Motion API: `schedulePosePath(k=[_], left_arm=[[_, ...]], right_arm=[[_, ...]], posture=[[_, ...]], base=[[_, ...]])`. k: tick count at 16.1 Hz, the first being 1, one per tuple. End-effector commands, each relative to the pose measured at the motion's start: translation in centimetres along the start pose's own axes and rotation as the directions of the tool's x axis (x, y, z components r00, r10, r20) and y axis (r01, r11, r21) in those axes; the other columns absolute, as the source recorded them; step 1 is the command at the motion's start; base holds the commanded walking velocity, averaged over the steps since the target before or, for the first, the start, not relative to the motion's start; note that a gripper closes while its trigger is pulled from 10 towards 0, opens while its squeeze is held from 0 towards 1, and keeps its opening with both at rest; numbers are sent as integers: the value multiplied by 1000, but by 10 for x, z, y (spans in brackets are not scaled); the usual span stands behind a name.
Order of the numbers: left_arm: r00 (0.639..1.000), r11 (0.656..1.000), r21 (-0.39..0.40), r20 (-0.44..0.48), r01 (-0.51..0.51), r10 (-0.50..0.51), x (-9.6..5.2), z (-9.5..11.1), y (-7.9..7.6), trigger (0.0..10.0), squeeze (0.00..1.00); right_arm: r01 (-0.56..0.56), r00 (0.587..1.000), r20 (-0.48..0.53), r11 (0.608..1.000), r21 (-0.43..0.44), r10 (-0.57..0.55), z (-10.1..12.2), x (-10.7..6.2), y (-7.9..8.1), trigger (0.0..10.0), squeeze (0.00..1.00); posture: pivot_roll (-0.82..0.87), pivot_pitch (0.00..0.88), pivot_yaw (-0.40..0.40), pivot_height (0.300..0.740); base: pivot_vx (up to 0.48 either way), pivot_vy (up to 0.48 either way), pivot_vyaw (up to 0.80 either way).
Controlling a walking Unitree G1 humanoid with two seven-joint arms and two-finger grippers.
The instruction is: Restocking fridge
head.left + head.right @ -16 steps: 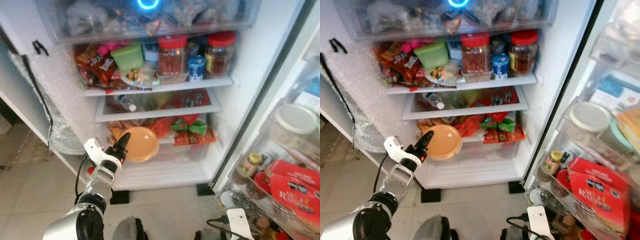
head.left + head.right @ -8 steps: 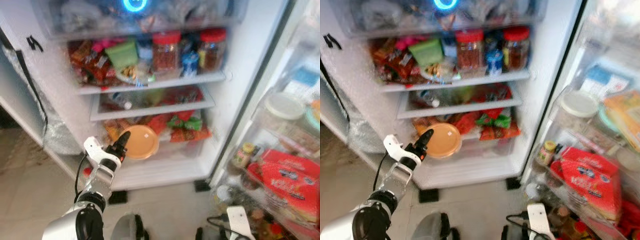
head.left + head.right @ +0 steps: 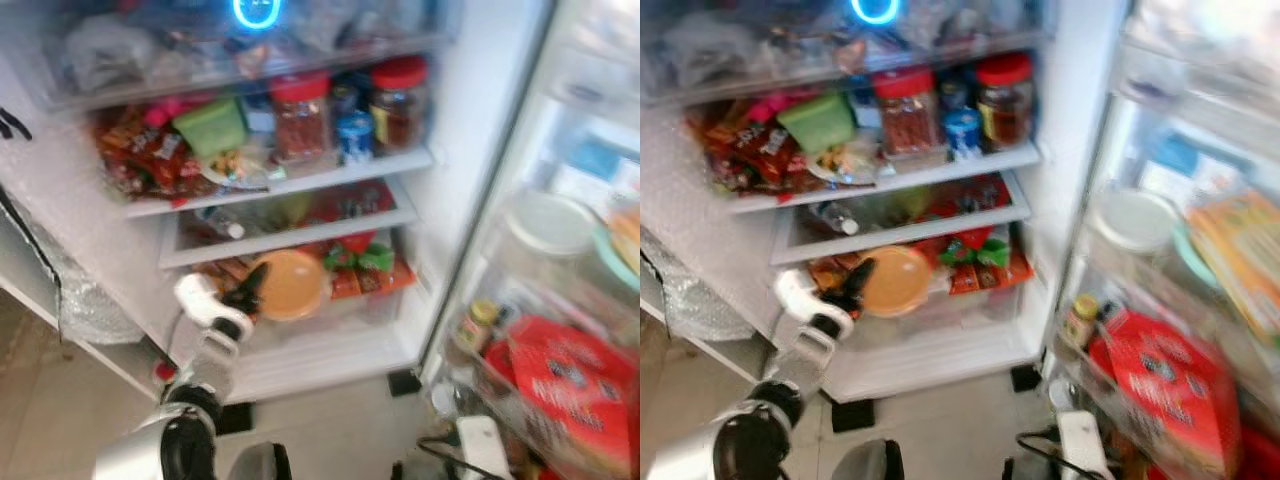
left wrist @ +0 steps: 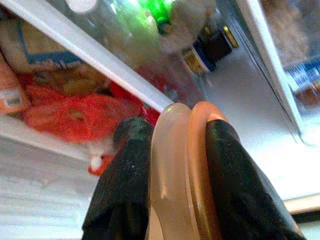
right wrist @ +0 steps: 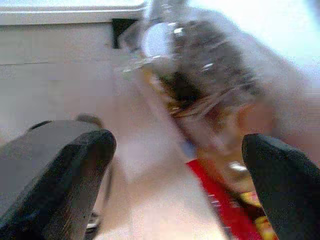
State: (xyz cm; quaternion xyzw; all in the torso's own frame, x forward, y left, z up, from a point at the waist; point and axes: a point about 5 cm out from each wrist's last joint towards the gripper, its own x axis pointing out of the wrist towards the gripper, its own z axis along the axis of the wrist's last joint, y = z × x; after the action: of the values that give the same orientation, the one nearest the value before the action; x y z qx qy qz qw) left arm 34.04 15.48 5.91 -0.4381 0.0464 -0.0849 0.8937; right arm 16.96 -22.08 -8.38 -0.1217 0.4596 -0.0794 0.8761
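Left gripper (image 3: 248,288) is clamped on the rim of a round orange container (image 3: 290,284); in the left wrist view both black fingers (image 4: 125,190) pinch its edge, orange lid on one side, paler translucent tub on the other. Container is held on edge at the front of the fridge's lowest compartment, just ahead of the red and green snack packets (image 3: 362,262) there. Smooth plastic, flat disc shape. Little free room behind it: packets crowd the space, and the white lip of the glass shelf (image 3: 290,232) runs close above. Open white ledge of the fridge floor (image 3: 320,355) lies below and in front.

Right gripper (image 5: 175,165) hangs low with its fingers spread wide, nothing between them; its view is blurred, showing pale floor and something clear and crinkly, not identifiable.

Upper shelf (image 3: 280,185) is packed: two red-lidded glass jars (image 3: 300,115), a blue and white cup (image 3: 353,135), a green lidded tub (image 3: 212,125), red foil packets (image 3: 135,160) at the robot's left. A glowing blue ring (image 3: 254,10) sits at the top. Door racks (image 3: 1160,330) on the robot's right hold a white-lidded jar (image 3: 545,225), a small bottle (image 3: 1080,318) and a red package (image 3: 1160,385) with white lettering too blurred to read. Bubble wrap (image 3: 85,300) lines the fridge's outer left side. No labels legible.
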Motion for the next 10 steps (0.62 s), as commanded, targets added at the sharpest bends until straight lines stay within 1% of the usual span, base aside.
schedulePosePath(k=[1, 10], left_arm=[[999, 999, 21, 24, -29, 29, -4, 12, 9, 10000, 0], [999, 1000, 10, 37, -23, 23, -3, 13, 8, 10000, 0]], right_arm=[[-20, 1000, -13, 1000, 15, 21, -4, -2, 10, 10000, 0], [-26, 1000, -9, 1000, 8, 26, -3, -2, 10, 10000, 0]], posture=[[-82, 74, 73, 647], [-85, 74, 68, 647]], base=[[311, 0, 0], [305, 0, 0]])
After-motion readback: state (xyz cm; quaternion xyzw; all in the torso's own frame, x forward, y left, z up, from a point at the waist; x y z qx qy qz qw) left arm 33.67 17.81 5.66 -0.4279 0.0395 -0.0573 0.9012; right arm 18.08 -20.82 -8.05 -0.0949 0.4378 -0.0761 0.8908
